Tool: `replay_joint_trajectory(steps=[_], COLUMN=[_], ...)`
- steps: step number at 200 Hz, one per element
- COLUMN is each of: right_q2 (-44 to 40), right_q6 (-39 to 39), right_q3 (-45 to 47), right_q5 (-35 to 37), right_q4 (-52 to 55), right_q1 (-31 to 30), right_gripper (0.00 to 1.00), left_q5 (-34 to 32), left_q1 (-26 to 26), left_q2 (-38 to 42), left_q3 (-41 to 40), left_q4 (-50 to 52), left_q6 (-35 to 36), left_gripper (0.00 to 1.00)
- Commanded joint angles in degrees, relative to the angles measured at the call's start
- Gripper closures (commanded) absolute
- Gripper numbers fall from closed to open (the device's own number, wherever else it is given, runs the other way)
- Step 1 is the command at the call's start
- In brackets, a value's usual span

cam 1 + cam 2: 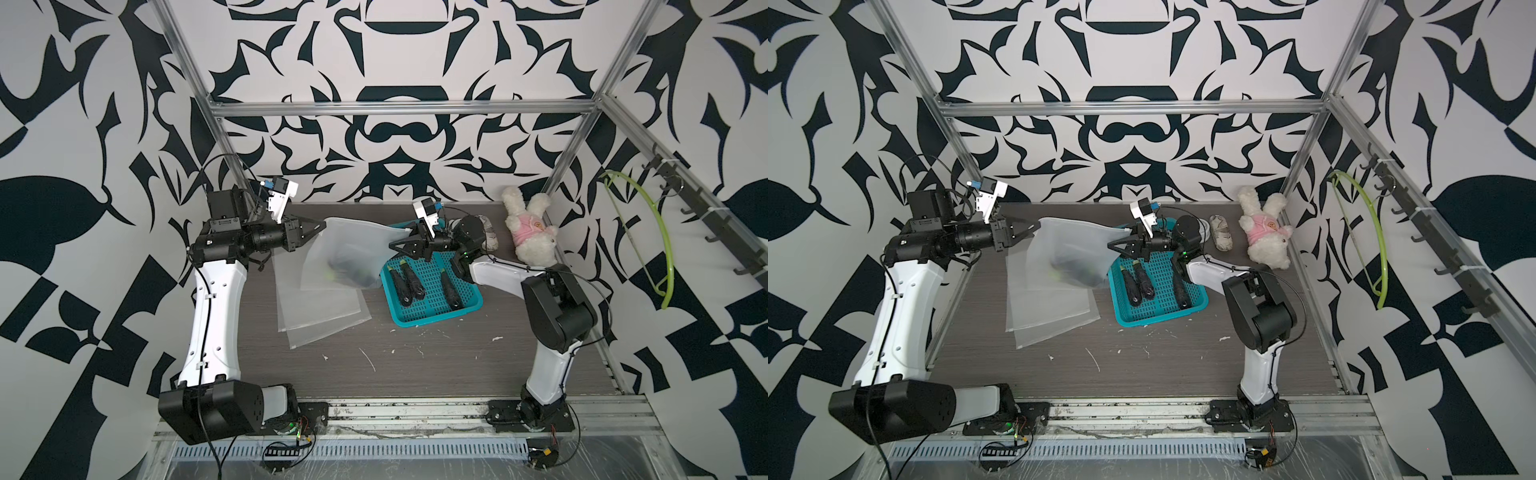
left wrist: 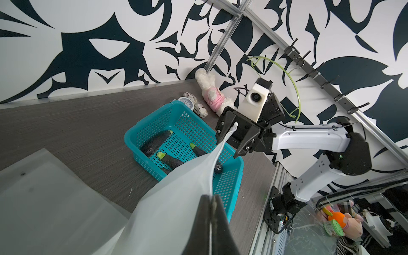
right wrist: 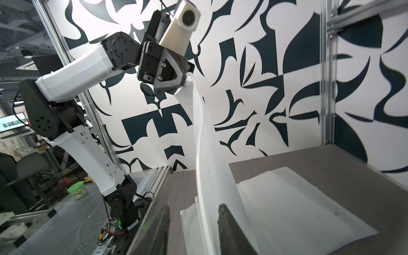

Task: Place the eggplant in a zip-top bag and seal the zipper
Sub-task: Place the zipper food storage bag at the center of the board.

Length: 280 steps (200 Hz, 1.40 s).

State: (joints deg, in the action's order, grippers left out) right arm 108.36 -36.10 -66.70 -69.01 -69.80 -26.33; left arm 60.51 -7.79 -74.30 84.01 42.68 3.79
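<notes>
A frosted zip-top bag [image 1: 353,245] hangs stretched between my two grippers above the table. A dark eggplant [image 1: 351,269] shows through its lower part, also in a top view [image 1: 1069,268]. My left gripper [image 1: 322,226] is shut on the bag's left top corner; in the left wrist view its jaws [image 2: 210,196] pinch the bag [image 2: 176,198]. My right gripper [image 1: 400,245] stands open at the other end. In the right wrist view the bag's [image 3: 205,154] top edge runs between its fingers [image 3: 194,207], lying against one finger.
A teal basket [image 1: 436,318] under the right gripper holds four more eggplants [image 1: 409,282]. Spare flat bags [image 1: 324,311] lie under the hanging bag. A plush rabbit [image 1: 530,232] and a wrapped bundle [image 1: 489,235] sit at the back right. A green hanger [image 1: 658,232] hangs on the right rail.
</notes>
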Motion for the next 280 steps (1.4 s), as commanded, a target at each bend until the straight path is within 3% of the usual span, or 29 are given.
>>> replay_joint_trajectory(steps=[1,19,44,96,116,164,190,214,232,280], right_q2=[-0.7,-1.5,-1.6,0.9,0.5,-1.9,-5.7,-11.4,-14.1,-19.7], right_q6=[-6.6,-5.8,-2.4,-7.7,-7.3,-6.4,-1.5,8.8,13.0,13.4], right_q3=[-1.7,-1.1,-1.7,-4.5,-4.5,-3.5,-2.8,-4.9,-8.0,-7.3], right_q5=[-0.2,-0.4,-0.1,0.0,-0.1,1.2,4.1,6.8,8.0,12.8], right_q4=[-8.6,-8.4,-4.1,-9.1,-8.5,-6.5,0.8,19.7,31.0,30.6], right_q1=[0.3,0.2,0.2,-0.6,-0.7,-0.6,0.6,1.1,1.0,1.1], right_gripper=[0.53,0.49,0.53,0.80,1.00,1.00,1.00,1.00,1.00,1.00], left_q5=[2.7,3.6,5.1,7.0,6.9,5.0,2.8,1.7,1.5,-2.0], left_q1=[-1.4,-2.4,-2.5,-2.5,-2.5,-2.6,-2.6,-2.6,-2.6,-2.6], left_q2=[3.4,4.4,4.9,4.7,4.7,4.3,4.2,4.8,4.9,6.0], left_q3=[-1.6,-2.7,-3.3,-4.0,-4.2,-4.2,-3.6,-3.8,-3.9,-3.7], left_q4=[-3.7,-5.0,-6.2,-8.0,-8.0,-7.6,-6.4,-7.8,-8.9,-10.2], left_q6=[-2.3,-3.2,-4.1,-6.3,-6.3,-6.5,-6.0,-6.6,-7.0,-7.2], left_gripper=[1.00,1.00,1.00,1.00,1.00,1.00,0.77,0.53,0.46,0.37])
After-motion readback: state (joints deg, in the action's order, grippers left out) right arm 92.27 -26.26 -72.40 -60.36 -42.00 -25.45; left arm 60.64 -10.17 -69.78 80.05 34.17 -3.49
